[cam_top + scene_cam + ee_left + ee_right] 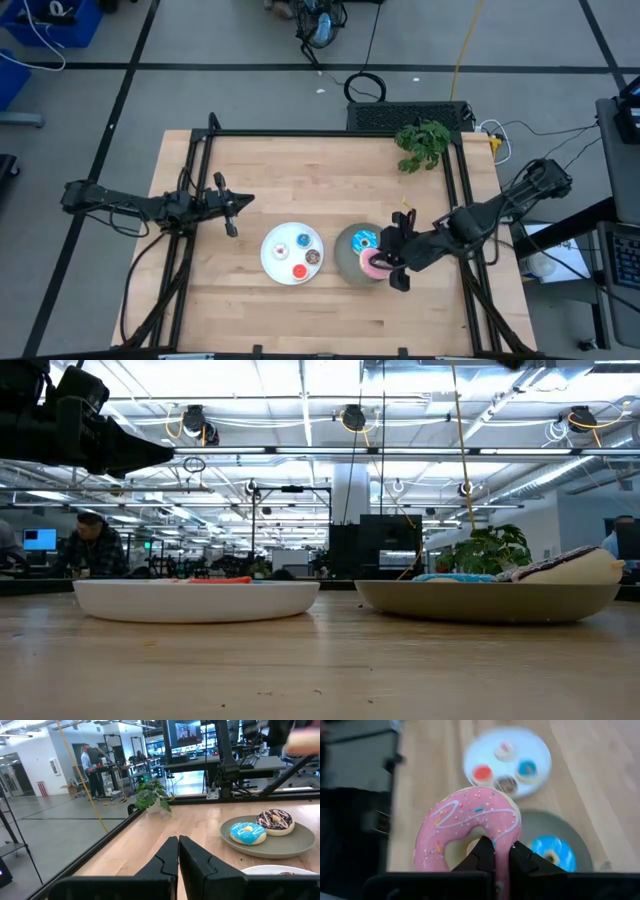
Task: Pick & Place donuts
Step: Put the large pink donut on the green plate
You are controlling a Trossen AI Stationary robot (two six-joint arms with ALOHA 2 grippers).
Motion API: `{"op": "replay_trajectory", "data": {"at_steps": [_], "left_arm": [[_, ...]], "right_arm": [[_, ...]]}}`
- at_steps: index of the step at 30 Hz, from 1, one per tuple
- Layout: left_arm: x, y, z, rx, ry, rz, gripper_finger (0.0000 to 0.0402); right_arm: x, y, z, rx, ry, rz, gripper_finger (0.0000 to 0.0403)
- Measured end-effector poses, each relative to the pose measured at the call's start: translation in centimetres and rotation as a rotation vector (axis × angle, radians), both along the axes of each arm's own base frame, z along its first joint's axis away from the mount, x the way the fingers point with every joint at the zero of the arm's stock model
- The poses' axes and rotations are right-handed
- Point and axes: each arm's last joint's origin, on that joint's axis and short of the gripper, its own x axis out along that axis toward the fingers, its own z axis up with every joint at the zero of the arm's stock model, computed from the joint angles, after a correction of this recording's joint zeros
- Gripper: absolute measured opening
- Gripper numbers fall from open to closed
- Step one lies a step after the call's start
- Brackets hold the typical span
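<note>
A: Right wrist view: the pink donut (467,832) stands on edge, its rim pinched between the right gripper (501,856) fingers, which are nearly closed on it. It hangs above the grey plate (570,832).

B: And from overhead?

A: The right gripper (398,262) sits at that plate's right edge (345,250), the pink donut (376,263) in its grasp. The left gripper (228,207) waits over bare worktop (300,165), left of the white plate (275,262), fingers pressed together on nothing.

B: Count them.

A: Seven donuts. Four tiny ones on the white plate (540,755): red (482,772), brown (506,784), blue (527,768), white (504,750). Two larger ones lie on the grey plate (280,847): a blue-iced donut (248,833) and a chocolate donut (274,820), side by side and touching. The pink one makes three. Two plates, one plant (423,143) at the far right corner.
</note>
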Motion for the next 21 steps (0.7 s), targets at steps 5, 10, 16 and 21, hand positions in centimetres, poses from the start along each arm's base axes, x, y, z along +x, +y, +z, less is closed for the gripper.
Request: {"op": "replay_trajectory", "data": {"at_steps": [5, 10, 16, 21], "left_arm": [[0.0, 0.0, 0.0, -0.004, -0.001, 0.000, 0.0021], [0.0, 0.0, 0.0, -0.005, -0.002, 0.000, 0.0021], [0.0, 0.0, 0.0, -0.006, -0.004, 0.000, 0.0021], [0.0, 0.0, 0.0, -0.005, -0.006, 0.000, 0.0021]], "right_arm": [[0.3, -1.3, -5.1, 0.032, 0.078, -0.064, 0.0009], [1.5, -2.7, -9.0, 0.188, -0.030, -0.010, 0.0009], [3.0, -3.9, -10.9, 0.220, -0.053, 0.021, 0.0009], [4.7, -4.1, -14.0, 0.249, 0.066, 0.000, 0.0009]]}}
